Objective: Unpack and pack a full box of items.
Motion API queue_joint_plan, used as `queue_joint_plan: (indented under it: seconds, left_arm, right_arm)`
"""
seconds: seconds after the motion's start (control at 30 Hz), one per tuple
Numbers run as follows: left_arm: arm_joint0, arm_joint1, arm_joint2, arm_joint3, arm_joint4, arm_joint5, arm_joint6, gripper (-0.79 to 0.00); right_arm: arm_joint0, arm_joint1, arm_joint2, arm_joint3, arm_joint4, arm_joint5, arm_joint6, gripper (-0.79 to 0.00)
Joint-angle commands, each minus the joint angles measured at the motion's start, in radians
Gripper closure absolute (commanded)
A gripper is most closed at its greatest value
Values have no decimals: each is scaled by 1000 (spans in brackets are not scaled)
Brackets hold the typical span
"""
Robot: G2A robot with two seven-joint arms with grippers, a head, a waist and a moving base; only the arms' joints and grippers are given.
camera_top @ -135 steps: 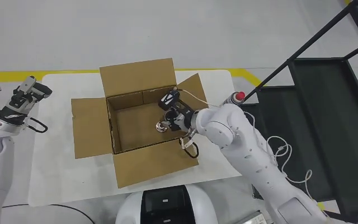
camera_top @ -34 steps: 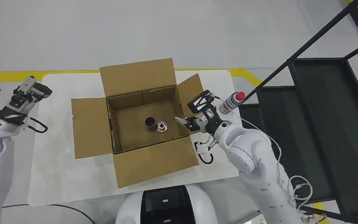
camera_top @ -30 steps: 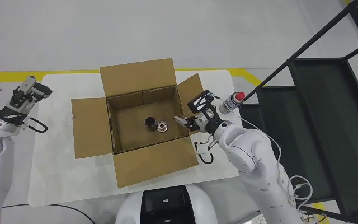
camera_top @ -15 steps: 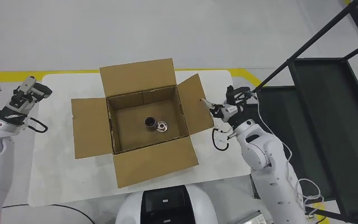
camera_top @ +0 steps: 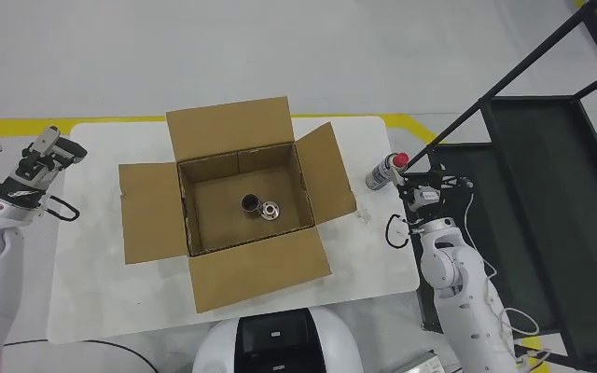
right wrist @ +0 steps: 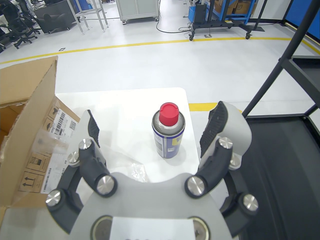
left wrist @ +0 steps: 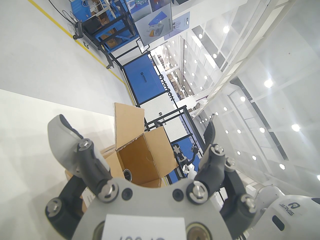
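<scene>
Spray can (right wrist: 168,138) stands upright at the desk (right wrist: 120,106) corner beside the box (camera_top: 229,126) — rigid, smooth metal, likely slippery and fairly light. Grip mid-body. Right gripper (right wrist: 155,114) jaws are wide and empty, just short of it — left gripper (left wrist: 135,126) jaws also wide.

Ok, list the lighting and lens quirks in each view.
Top view: even light, with the box floor shaded by its walls. Left wrist view: ceiling lamps flare white. Right wrist view: soft light, faint shadow by the can, and the yellow floor line bows.
</scene>
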Motion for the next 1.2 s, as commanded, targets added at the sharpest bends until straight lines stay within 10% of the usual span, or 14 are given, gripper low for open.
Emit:
queue_joint_plan:
  seconds: [0.0,0.4,1.17]
  left_arm:
    - [0,0,0,0,0,0,0,-785]
    - [0,0,0,0,0,0,0,-785]
    - [0,0,0,0,0,0,0,-785]
  right_arm:
    - [-1,0,0,-2,1,-1,1,-785]
    - [12,0,-4,18,7,0,11,-785]
    - [328,-17,-150,647,-64,-102,-267,-785]
